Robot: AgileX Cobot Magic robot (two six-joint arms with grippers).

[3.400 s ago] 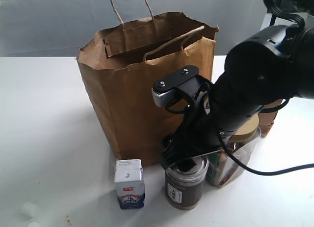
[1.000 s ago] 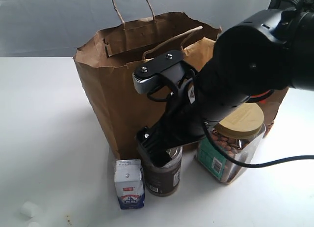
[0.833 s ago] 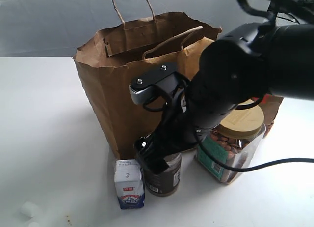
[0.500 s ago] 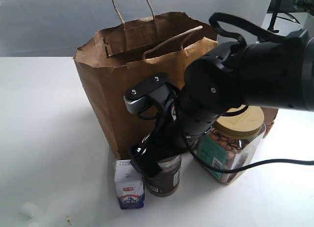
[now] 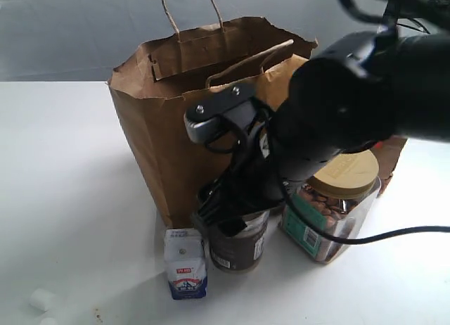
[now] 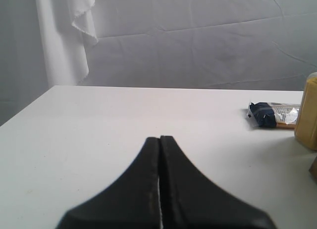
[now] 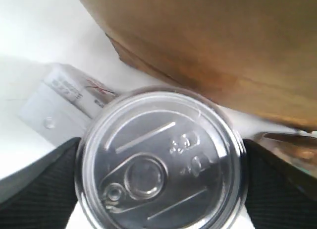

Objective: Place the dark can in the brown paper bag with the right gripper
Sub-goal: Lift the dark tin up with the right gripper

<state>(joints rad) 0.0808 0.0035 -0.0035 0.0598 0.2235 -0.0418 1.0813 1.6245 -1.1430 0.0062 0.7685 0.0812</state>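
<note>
The dark can stands upright, long axis vertical, silver pull-tab lid up and facing the right wrist camera squarely; its white barcode label faces the exterior camera. It sits just in front of the lower front wall of the brown paper bag, outside it, between a small white carton close on one side and a clear jar with a tan lid on the other; whether its base touches the table cannot be told. The right claw comes down from above and pinches the can near the rim, one black finger against each side of the lid. The bag stands open, rim wrinkled, cord handles raised. The left claw is pressed together, holding nothing, raised over bare table well away from the bag; a dark packet lies beyond it. The table is plain white and matt, with small white scraps near the front corner; wrinkled pale grey cloth hangs behind.
</note>
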